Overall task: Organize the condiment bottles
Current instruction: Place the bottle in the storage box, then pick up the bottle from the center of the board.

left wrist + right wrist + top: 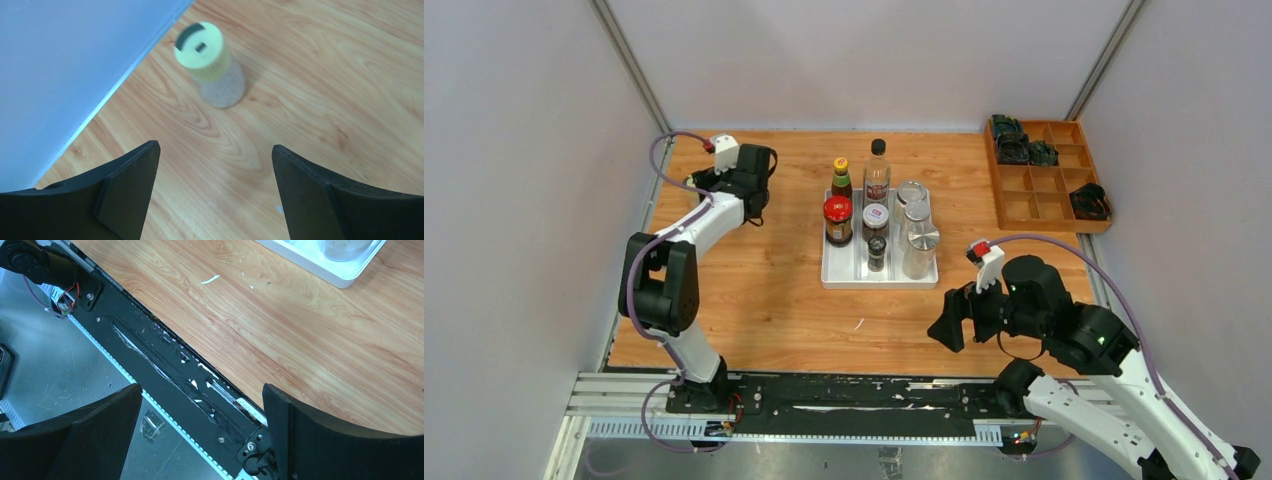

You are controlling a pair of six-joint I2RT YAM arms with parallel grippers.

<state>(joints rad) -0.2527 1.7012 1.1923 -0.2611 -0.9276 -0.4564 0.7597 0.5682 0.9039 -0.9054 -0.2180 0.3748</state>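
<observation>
Several condiment bottles stand in a white tray (pixel 842 276): a tall black-capped clear bottle (pixel 877 172), a yellow-capped one (pixel 841 178), a red-lidded jar (pixel 838 220), silver-lidded clear jars (pixel 921 250) and small shakers (pixel 876 252). A shaker with a pale yellow cap (pixel 212 65) stands alone on the wood by the wall. My left gripper (pixel 216 150) is open, hovering short of that shaker, with only bare wood between its fingers. In the top view the left gripper (pixel 762 175) hides the shaker. My right gripper (pixel 949 325) (pixel 202 390) is open and empty over the table's near edge.
A wooden compartment box (pixel 1049 185) holding dark green-black objects sits at the back right. The black mounting rail (pixel 165 360) runs along the near edge below my right gripper. The tray's corner (pixel 345 275) shows in the right wrist view.
</observation>
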